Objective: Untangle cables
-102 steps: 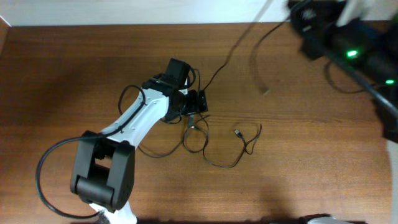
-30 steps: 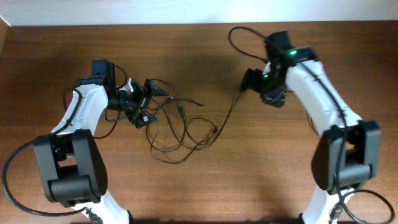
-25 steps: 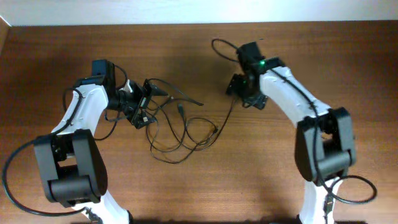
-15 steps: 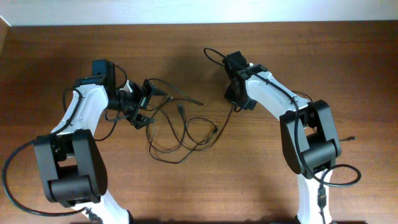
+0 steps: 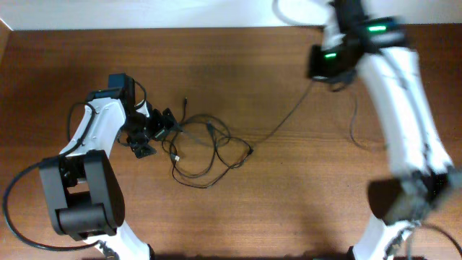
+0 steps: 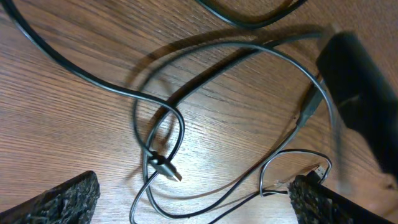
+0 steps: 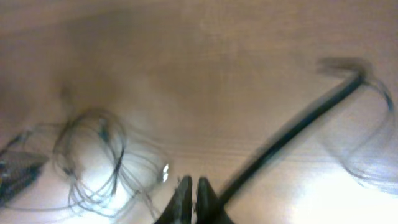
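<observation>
The cables (image 5: pixel 206 148) lie tangled on the table (image 5: pixel 289 202), just beside the left gripper (image 5: pixel 154 135), whose jaws stand wide and empty. The right gripper (image 7: pixel 191 196) is clenched on 1 of them.

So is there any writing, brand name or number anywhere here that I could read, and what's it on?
None: no word, label, brand or number can be read.
The table and the cables carry no visible marking.
The right arm shows only green lights, no lettering, and is motion-blurred.
</observation>
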